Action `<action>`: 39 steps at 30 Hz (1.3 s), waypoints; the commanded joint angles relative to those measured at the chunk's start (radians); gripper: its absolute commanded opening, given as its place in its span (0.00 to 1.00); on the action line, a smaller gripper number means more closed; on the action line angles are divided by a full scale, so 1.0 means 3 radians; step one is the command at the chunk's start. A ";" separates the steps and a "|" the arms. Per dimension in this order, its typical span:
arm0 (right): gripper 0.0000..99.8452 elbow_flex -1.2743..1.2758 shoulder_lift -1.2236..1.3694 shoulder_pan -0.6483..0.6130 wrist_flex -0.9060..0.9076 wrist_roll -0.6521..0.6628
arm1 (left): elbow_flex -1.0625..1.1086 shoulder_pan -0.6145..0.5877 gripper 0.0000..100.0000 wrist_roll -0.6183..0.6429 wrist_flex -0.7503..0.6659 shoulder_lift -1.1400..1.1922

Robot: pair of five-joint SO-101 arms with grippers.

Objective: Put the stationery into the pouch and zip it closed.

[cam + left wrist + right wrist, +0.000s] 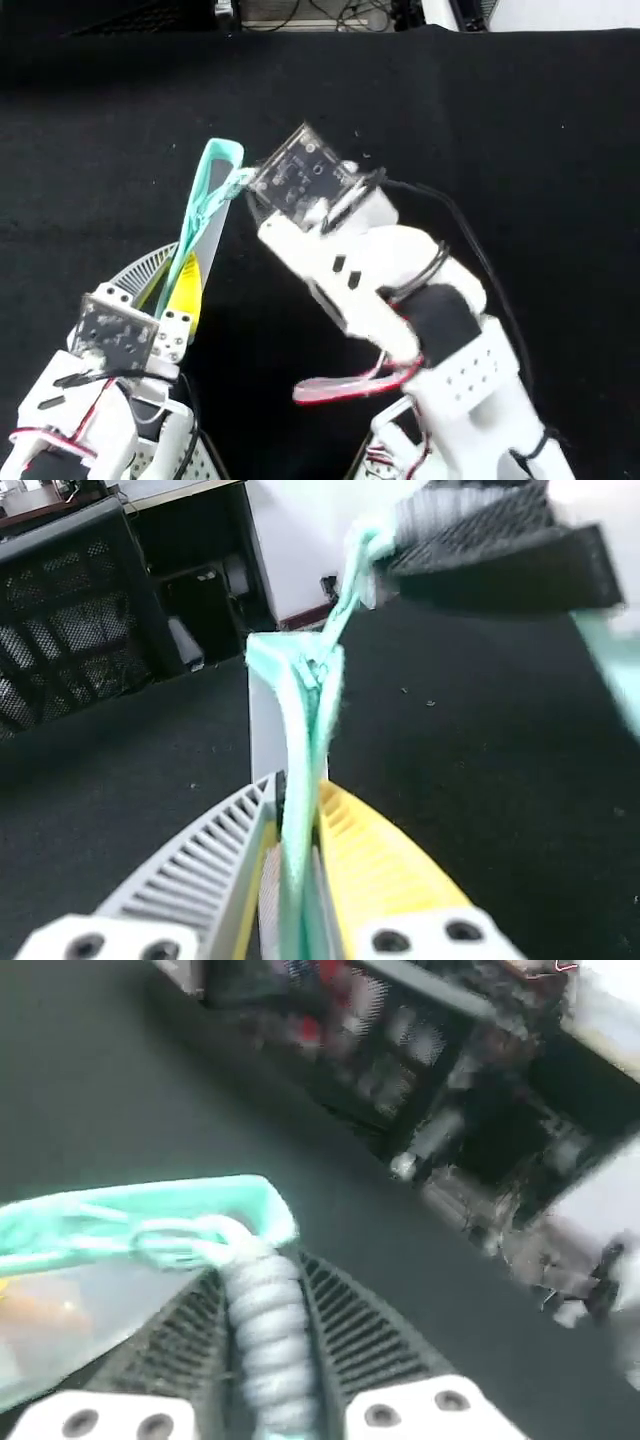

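While left fingers point(385, 875) grip pouch point(207, 215) edge, right fingers point(355, 1335) pinch cord point(262, 1320).

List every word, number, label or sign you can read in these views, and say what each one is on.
No text can be read in any view.
The pouch and its zip pull: no print shows on them.
The right wrist board: tiny marks, too small to read.
The left wrist board: tiny marks, too small to read.
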 commanded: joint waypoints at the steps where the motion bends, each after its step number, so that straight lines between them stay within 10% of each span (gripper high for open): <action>1: 0.01 0.0074 0.0028 0.0348 -0.0322 -0.0036 | -0.0013 -0.0038 0.03 -0.0010 0.0087 -0.0026; 39: 0.01 0.0606 0.1404 0.1110 -0.1002 0.0215 | -0.0023 -0.0033 0.03 -0.0005 0.0087 -0.0031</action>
